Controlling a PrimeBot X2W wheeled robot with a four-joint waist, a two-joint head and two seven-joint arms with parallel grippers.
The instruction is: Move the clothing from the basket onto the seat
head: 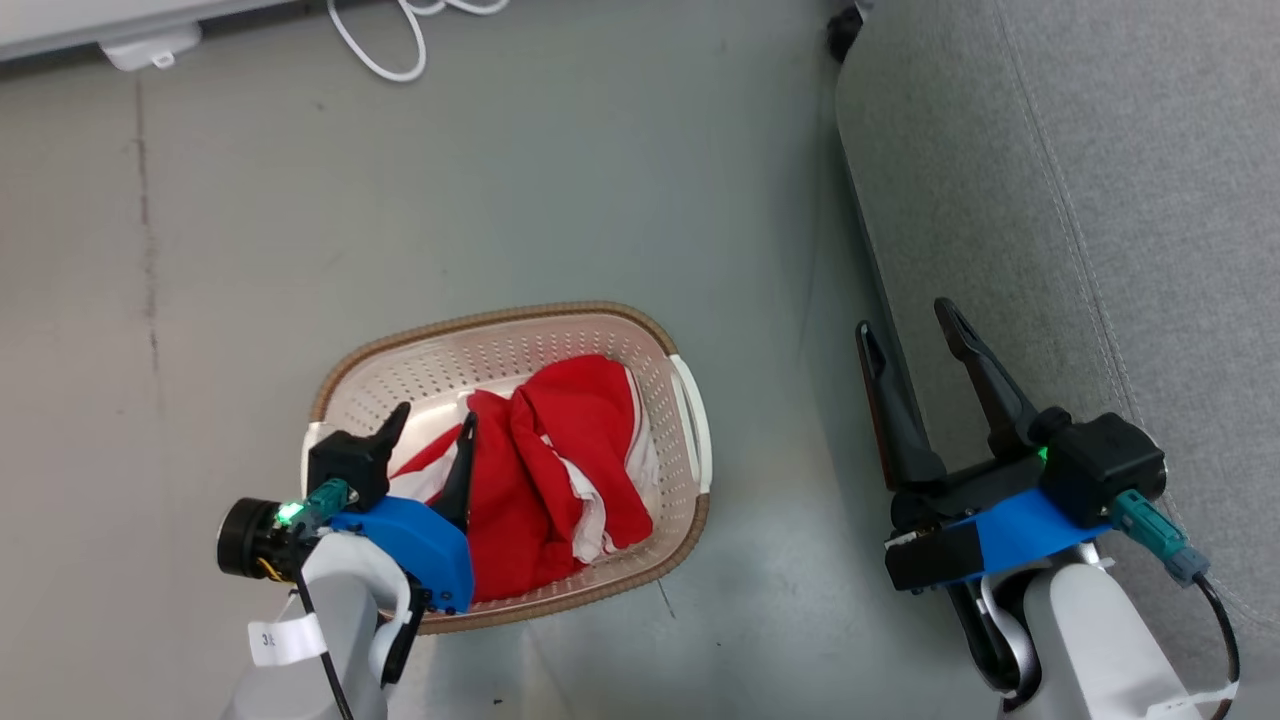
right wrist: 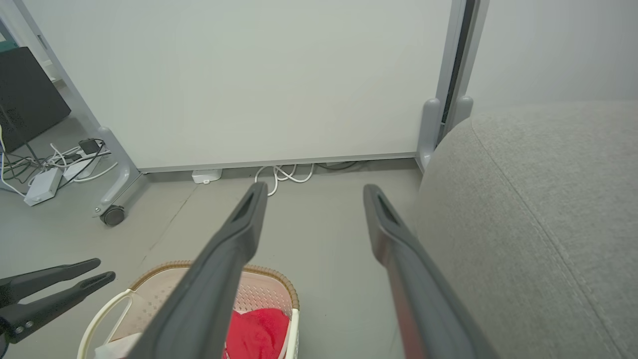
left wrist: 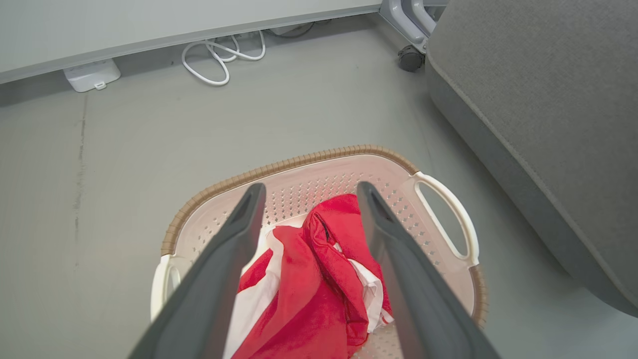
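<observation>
Left pincer (head: 434,418), spread, is hovering over the clothing (head: 560,470) in the basket (head: 500,315) (right pincer (head: 905,318) spread too); the next move likely needs lowering, then pinching fabric.

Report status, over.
Left gripper open above the clothing, empty. Right gripper open at the seat edge. All clothing in the basket. Bare floor between basket and seat.
</observation>
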